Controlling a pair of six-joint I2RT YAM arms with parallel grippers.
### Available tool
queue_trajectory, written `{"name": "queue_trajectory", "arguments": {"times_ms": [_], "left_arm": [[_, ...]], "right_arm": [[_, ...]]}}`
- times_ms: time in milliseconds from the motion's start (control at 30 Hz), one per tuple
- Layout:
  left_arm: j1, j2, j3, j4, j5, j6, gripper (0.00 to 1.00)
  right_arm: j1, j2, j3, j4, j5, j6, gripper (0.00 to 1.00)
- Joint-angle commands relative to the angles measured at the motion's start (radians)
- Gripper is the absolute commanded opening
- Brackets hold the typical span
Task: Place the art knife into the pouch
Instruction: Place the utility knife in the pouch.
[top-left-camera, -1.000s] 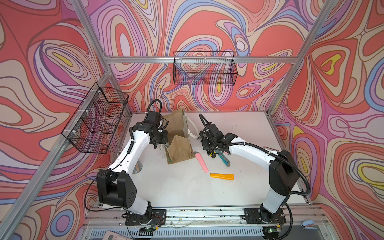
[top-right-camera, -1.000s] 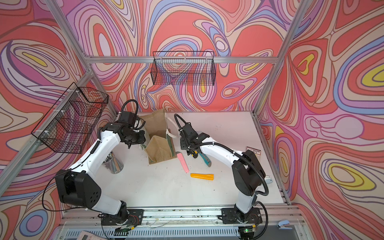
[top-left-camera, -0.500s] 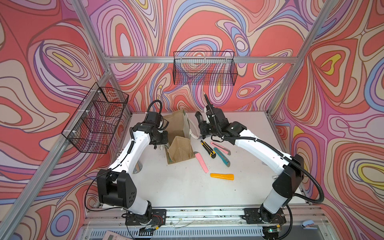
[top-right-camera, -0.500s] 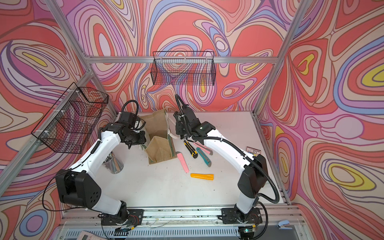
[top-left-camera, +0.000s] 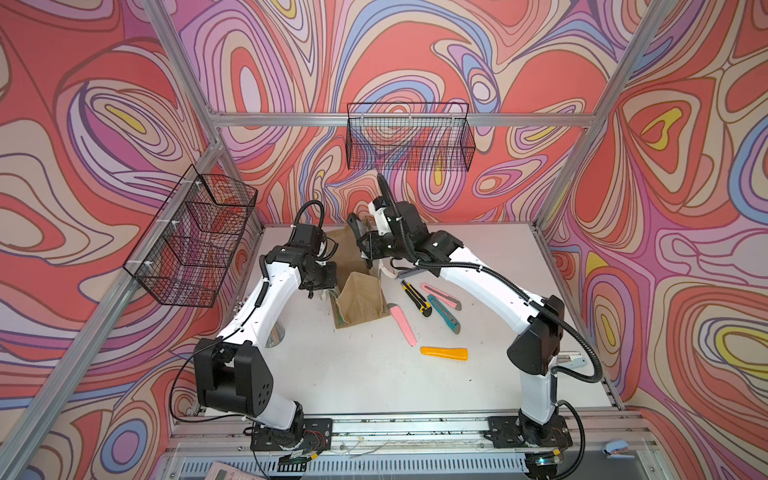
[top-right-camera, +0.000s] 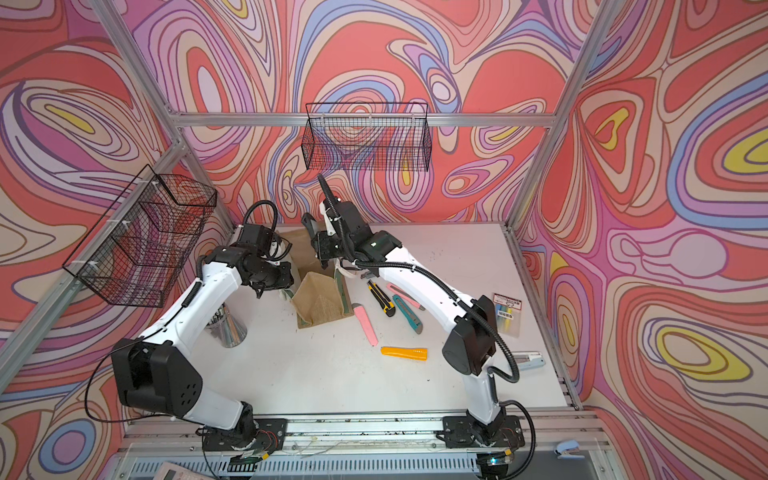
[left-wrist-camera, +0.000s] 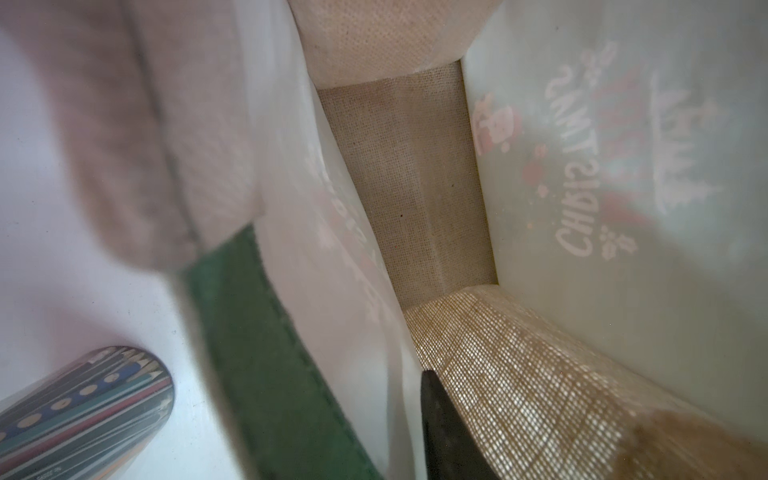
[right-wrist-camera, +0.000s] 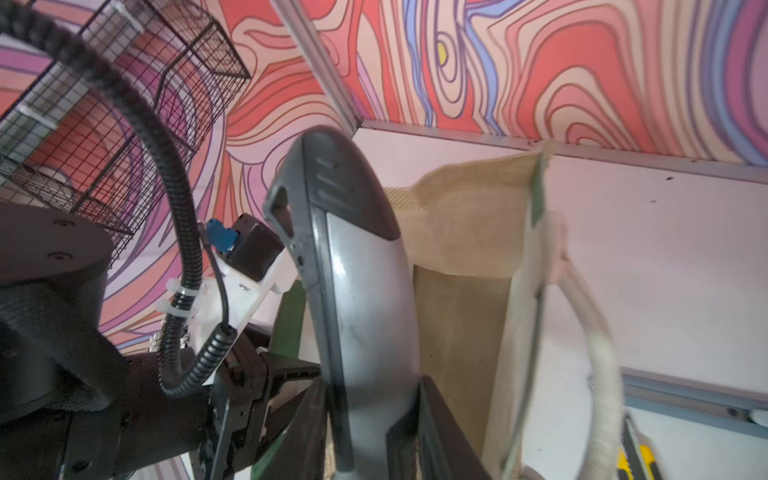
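1. The grey-and-black art knife (right-wrist-camera: 357, 291) was pinched at its lower end by the right gripper (right-wrist-camera: 370, 399), over the open tan jute pouch with green at its sides and not yet inside it.
2. A release off-centre would likely have landed it on the rim or the white rope handle (right-wrist-camera: 598, 332).
3. The left gripper (top-left-camera: 322, 293) sat at the pouch's edge (grip not discernible); a slack wall might have closed the mouth.
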Motion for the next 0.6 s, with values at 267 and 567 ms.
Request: {"name": "queue_trajectory", "arguments": {"times_ms": [267,567], "left_arm": [[0.005,-0.019,-0.014,0.001,0.014,0.009,0.30],[0.005,-0.014,-0.014,0.000,0.019,0.009,0.29]], "right_arm": [[0.005,0.121,0.031,0.012,-0.071,0.020,0.14],[0.005,0.139,0.039,0.001,-0.078,0.022,0.31]]}}
